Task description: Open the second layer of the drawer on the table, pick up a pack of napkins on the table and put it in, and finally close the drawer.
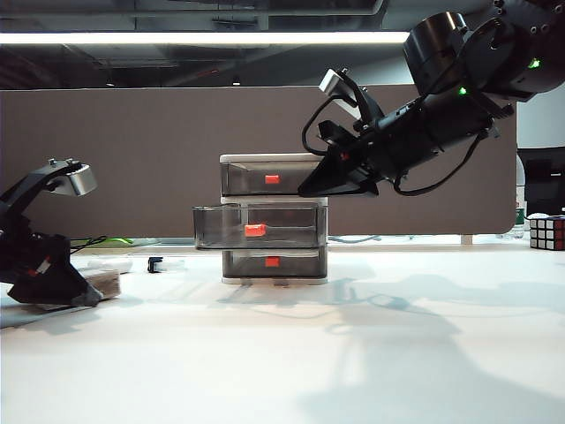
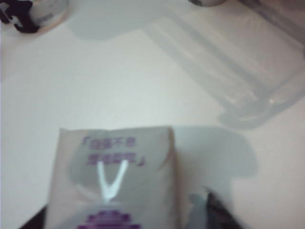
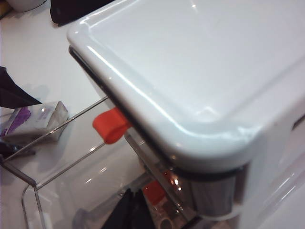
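Napkins [image 2: 114,183] lie on the table [image 1: 353,353] between my left gripper's [image 1: 88,296] spread, unclosed fingers; second drawer [image 1: 260,227] is open; my right gripper [image 1: 309,188], apparently shut, hovers. Loading, closing remain.

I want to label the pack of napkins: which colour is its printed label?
Purple, on a beige-brown pack of napkins; the left wrist view shows it best.

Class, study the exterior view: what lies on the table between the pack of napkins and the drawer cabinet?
In the exterior view, between the pack of napkins, under the left gripper, and the drawer lie a whitish item and a small dark object; both too small to identify.
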